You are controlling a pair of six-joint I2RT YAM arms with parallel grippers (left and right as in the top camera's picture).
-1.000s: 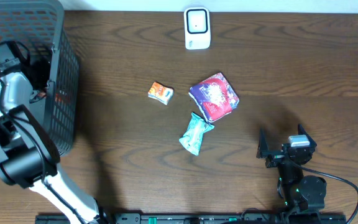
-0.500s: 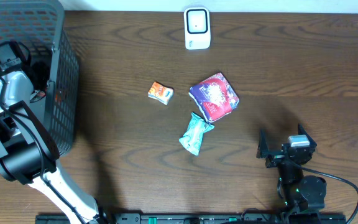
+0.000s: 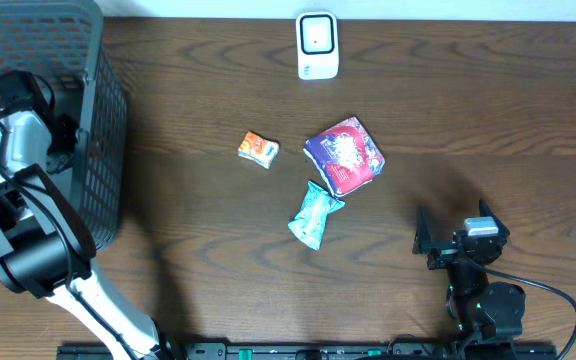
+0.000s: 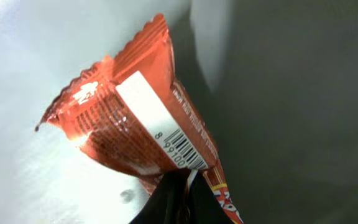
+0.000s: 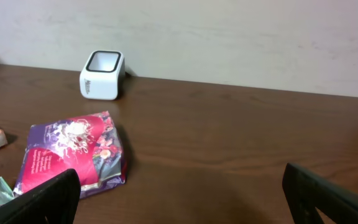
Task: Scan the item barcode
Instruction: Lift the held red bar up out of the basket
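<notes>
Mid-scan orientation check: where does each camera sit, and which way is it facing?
Overhead: above the dark wooden table, looking straight down; shows both arms, the left one inside the black mesh basket.
Left wrist: inside that basket, close on an orange-red foil wrapper with a barcode; the left tool pinches its lower edge.
Right wrist: low over the table, facing the wall; the open right tool frames the bottom corners.
Shared: overhead and right wrist both show the white box-shaped scanner and purple printed pouch.
</notes>
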